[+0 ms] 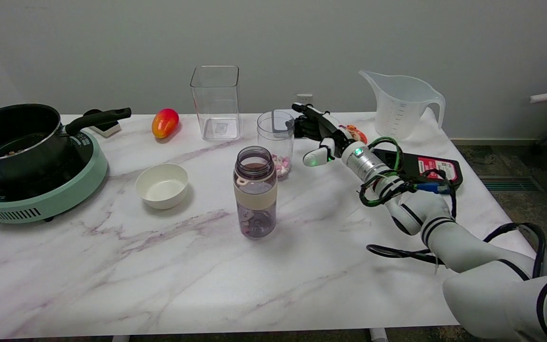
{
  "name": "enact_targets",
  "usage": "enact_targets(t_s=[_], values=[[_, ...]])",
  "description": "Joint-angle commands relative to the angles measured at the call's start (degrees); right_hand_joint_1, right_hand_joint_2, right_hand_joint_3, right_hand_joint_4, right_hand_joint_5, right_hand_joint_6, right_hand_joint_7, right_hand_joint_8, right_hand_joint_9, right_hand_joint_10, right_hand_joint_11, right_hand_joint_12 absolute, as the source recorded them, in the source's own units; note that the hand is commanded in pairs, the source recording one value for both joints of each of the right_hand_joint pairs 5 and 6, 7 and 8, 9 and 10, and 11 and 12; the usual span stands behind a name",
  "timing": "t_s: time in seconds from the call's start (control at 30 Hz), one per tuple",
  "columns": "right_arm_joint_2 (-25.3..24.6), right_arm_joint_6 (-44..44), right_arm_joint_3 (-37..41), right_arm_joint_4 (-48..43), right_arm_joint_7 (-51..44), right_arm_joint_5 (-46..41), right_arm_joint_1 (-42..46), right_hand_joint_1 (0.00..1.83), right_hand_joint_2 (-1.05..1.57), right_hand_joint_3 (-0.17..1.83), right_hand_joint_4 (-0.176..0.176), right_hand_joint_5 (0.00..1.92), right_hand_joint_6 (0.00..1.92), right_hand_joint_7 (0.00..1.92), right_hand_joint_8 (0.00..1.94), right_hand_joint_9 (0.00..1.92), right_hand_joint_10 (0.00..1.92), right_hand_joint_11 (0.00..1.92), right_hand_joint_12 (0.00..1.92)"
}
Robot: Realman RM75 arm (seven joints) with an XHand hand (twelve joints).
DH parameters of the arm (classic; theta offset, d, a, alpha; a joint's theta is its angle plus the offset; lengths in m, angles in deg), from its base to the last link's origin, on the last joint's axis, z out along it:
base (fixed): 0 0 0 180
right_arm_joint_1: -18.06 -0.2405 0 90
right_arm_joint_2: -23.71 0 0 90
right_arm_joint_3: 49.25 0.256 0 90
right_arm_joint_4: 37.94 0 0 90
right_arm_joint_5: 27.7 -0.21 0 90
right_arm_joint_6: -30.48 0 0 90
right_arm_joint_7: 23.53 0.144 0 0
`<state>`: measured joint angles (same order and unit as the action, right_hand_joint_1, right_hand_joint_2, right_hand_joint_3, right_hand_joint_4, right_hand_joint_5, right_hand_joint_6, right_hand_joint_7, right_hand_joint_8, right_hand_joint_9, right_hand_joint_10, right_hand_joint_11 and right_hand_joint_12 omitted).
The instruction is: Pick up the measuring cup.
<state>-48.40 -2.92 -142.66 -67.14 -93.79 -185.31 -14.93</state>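
The clear plastic measuring cup (pixel 400 105) with a spout and a handle stands upright at the table's back right. My right hand (pixel 320 135) hovers over the table well to the cup's left, right beside a small clear tumbler (pixel 276 142). Its fingers are stretched out and apart, with nothing in them. The arm runs back to the lower right corner.
A clear purple bottle (pixel 255 192) stands mid-table, a white bowl (pixel 162 185) to its left. A tall clear square container (pixel 216 101) and a red-yellow mango (pixel 165 122) sit at the back. A black pot (pixel 14 140) on a green cooker (pixel 41 187) is far left. A black-and-red flat device (pixel 423 168) lies under the forearm.
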Motion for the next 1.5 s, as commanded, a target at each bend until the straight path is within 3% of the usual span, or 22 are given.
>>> enact_targets(t_s=[0.03,1.2,1.5], values=[[-5.54,-0.26,6.29,6.05,-8.74,0.01,-4.77,1.16,-0.74,0.73,0.0,0.17,0.17,0.52,0.52,0.49,0.49,0.48,0.48],[-8.29,-1.3,4.93,5.17,-8.42,0.01,-3.65,1.23,-0.75,0.65,0.0,0.18,0.18,0.54,0.54,0.5,0.5,0.46,0.46],[-8.74,-1.3,4.93,5.17,-8.5,0.01,-3.65,1.25,-0.62,0.63,0.0,0.18,0.18,0.54,0.54,0.5,0.5,0.47,0.47]])
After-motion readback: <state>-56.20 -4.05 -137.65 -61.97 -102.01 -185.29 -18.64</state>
